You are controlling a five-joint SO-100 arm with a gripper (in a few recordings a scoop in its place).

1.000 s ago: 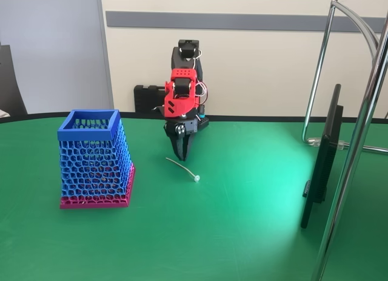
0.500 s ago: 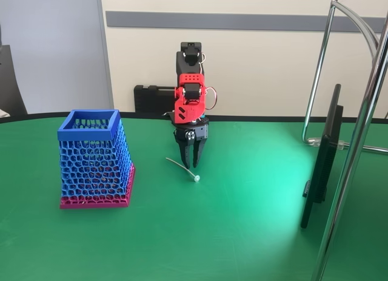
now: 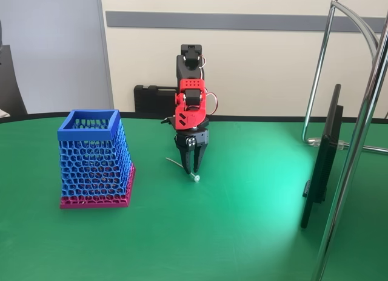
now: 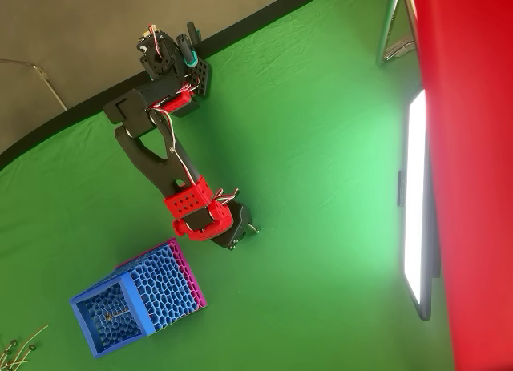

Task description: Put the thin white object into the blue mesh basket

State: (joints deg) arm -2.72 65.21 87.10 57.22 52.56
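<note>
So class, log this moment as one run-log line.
gripper: open, straddling thin white object | object: on table | blue mesh basket: upright, apart, picture-left

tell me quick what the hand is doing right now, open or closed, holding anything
Hand: open, fingers pointing down and straddling the thin white object, which lies on the green table; not gripped yet.

basket [image 3: 94, 159] left, stick [image 3: 182, 169] right, under tool [image 3: 192, 170]
</note>
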